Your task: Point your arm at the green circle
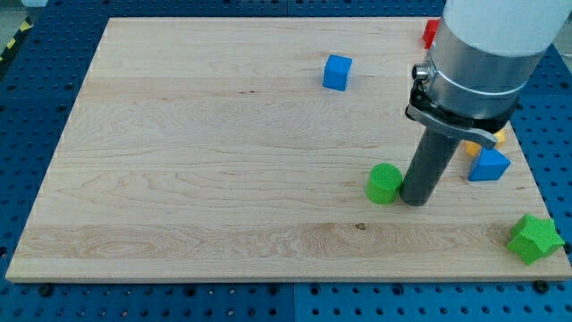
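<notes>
The green star [534, 238] sits near right; my tip [414, 200], a fingerless rod, rests just right of the green circle [384, 183], pointing it out.

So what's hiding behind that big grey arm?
A red block peeks out at the view's top, and a yellow block and blue triangle beside the arm. Their covered parts stay hidden.

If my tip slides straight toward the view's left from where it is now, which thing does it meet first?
Most likely the green circle: my tip stands just at its right, apparently touching or nearly so. Beyond it, nothing else lies in that line on the wooden board.
</notes>
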Robot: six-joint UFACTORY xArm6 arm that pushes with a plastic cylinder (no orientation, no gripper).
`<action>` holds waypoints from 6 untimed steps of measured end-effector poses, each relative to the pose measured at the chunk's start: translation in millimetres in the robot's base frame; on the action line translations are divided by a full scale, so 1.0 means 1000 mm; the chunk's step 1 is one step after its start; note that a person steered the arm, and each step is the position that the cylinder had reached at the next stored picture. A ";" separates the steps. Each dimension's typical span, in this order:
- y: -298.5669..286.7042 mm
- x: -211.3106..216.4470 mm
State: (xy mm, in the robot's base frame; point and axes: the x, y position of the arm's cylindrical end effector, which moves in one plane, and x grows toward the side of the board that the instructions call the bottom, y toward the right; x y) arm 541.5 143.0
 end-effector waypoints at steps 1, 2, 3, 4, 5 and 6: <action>-0.019 0.033; -0.053 0.034; -0.057 0.034; -0.052 0.034; -0.048 0.030; -0.048 0.018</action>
